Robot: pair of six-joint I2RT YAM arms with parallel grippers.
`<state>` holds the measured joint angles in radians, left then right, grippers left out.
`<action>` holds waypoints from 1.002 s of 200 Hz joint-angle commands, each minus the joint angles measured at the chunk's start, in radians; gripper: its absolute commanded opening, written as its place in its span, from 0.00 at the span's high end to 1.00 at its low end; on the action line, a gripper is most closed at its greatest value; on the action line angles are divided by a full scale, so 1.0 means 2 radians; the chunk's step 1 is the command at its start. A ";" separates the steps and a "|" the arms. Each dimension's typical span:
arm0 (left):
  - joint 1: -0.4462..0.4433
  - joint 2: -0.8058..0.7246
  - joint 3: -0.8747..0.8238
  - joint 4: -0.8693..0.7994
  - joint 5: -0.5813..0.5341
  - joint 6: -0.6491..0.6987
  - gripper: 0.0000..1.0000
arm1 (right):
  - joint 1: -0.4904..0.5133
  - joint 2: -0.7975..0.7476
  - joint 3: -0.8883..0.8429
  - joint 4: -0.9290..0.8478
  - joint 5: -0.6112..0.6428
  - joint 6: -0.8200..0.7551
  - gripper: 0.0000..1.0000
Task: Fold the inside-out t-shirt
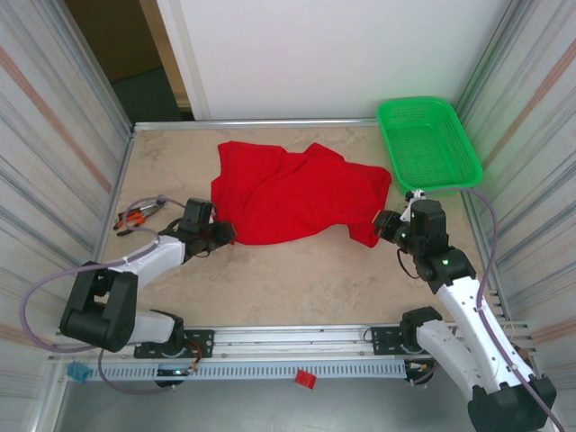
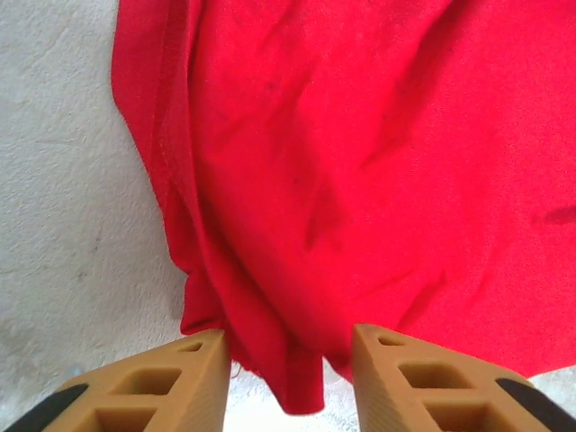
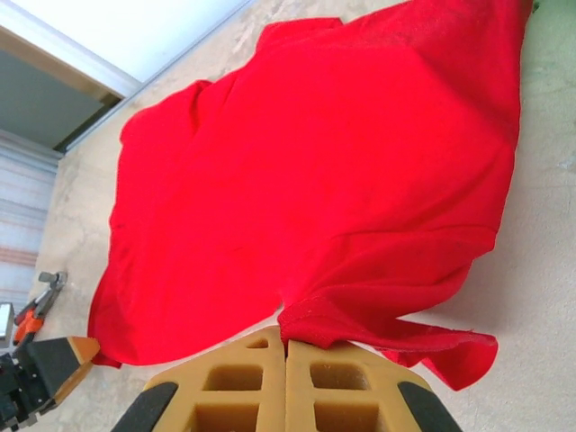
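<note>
t-shirt [image 1: 297, 193]: red, rumpled, lying mid-counter [image 1: 297, 279], near green mesh basket [image 1: 427, 144].
left gripper [image 2: 288, 335]: spread, straddling the t-shirt's near-left fold.
right gripper [image 3: 286, 337]: pressed together, pinching the t-shirt's right edge.
pliers [image 1: 135, 216]: counter's left side.

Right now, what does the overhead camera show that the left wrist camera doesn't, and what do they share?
Overhead: the whole spread of the crumpled red t-shirt, a green basket at the far right, pliers at the left, and the right claw pinching the shirt's right edge. Left wrist: a close look at the shirt's stitched hem and the left claw, its tan fingers apart with a corner of cloth between them. Shared: the red shirt, the left claw and the pale table.
</note>
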<state>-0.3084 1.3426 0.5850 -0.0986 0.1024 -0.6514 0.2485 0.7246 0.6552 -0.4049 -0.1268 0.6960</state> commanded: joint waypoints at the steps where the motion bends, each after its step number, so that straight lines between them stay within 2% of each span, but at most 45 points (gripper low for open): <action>1: 0.001 0.006 0.006 0.010 -0.001 0.006 0.62 | 0.002 -0.005 0.013 0.002 0.007 -0.013 1.00; 21: 0.001 0.007 -0.001 0.013 -0.007 0.003 0.67 | 0.002 -0.003 0.014 0.003 0.006 -0.013 1.00; 116: 0.000 0.033 -0.009 0.033 -0.025 0.006 0.71 | 0.002 -0.008 0.012 -0.001 0.009 -0.014 1.00; 150: 0.006 0.032 -0.011 0.028 -0.026 0.012 1.00 | 0.000 -0.009 0.013 -0.002 0.010 -0.015 1.00; 175: 0.021 0.004 -0.003 0.004 -0.020 0.022 1.00 | -0.008 -0.009 0.017 -0.004 0.010 -0.017 1.00; 200: 0.053 -0.057 0.025 -0.076 -0.008 0.054 1.00 | -0.035 -0.009 0.024 -0.011 0.011 -0.018 1.00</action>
<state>-0.2539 1.3415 0.5804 -0.1062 0.0811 -0.6155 0.2241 0.7246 0.6575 -0.4076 -0.1261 0.6949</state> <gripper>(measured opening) 0.045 0.042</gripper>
